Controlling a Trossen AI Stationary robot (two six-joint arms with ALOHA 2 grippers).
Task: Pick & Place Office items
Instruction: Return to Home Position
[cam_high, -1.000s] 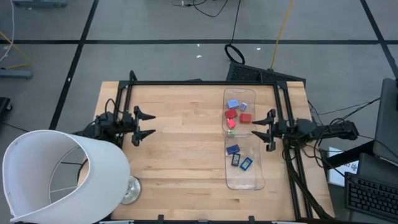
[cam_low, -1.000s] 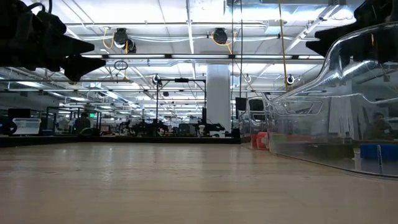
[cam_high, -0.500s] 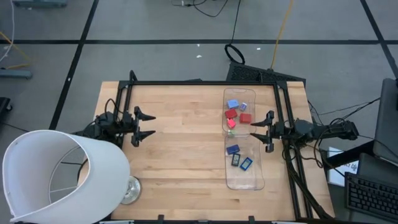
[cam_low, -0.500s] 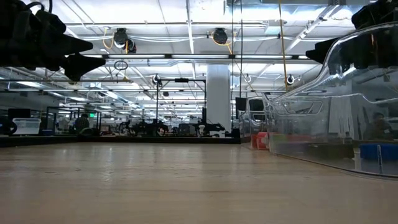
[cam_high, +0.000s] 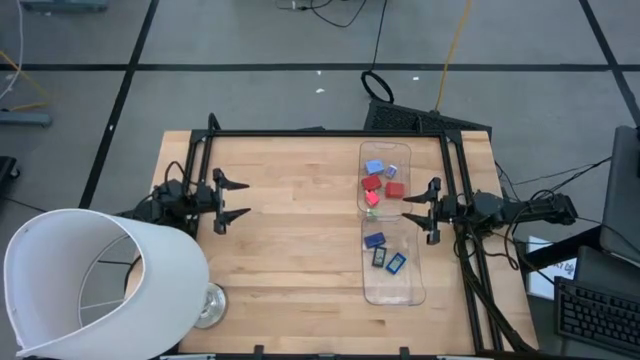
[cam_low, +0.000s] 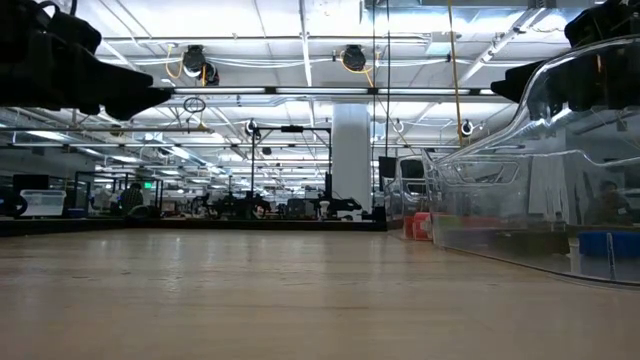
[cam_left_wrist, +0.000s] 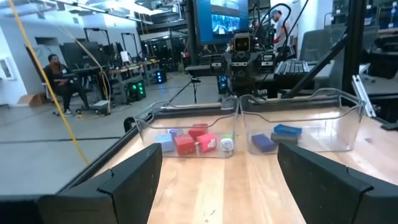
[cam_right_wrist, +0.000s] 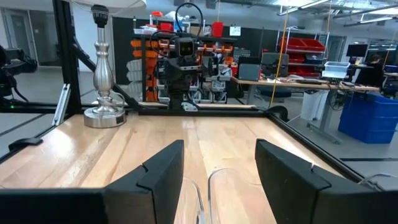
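Observation:
The office items lie in a clear two-compartment tray (cam_high: 413, 285) at the table's right. Red (cam_high: 370, 184), light blue (cam_high: 375, 167) and green (cam_high: 371, 213) pieces fill the far compartment. Blue (cam_high: 374, 240) and dark (cam_high: 380, 257) ones fill the near one. They also show in the left wrist view, red (cam_left_wrist: 186, 144) and blue (cam_left_wrist: 286, 130). My left gripper (cam_high: 246, 199) (cam_left_wrist: 217, 186) hangs open over the table's left part, pointing level at the tray. My right gripper (cam_high: 405, 207) (cam_right_wrist: 221, 174) hangs open over the tray's right edge, with nothing between its fingers.
A big white lampshade (cam_high: 90, 285) covers the near left corner, above its silver lamp base (cam_high: 208, 305) and stand (cam_right_wrist: 102, 68). A black frame (cam_high: 320, 133) runs along the table's far edge. Bare wood (cam_high: 300, 230) lies between the left gripper and the tray.
My left gripper has rolled about the line it points along: in the low view its two fingers stood one above the other and now overlap. It has stayed in place. My right gripper has tipped down slightly. Tray and pieces have not moved.

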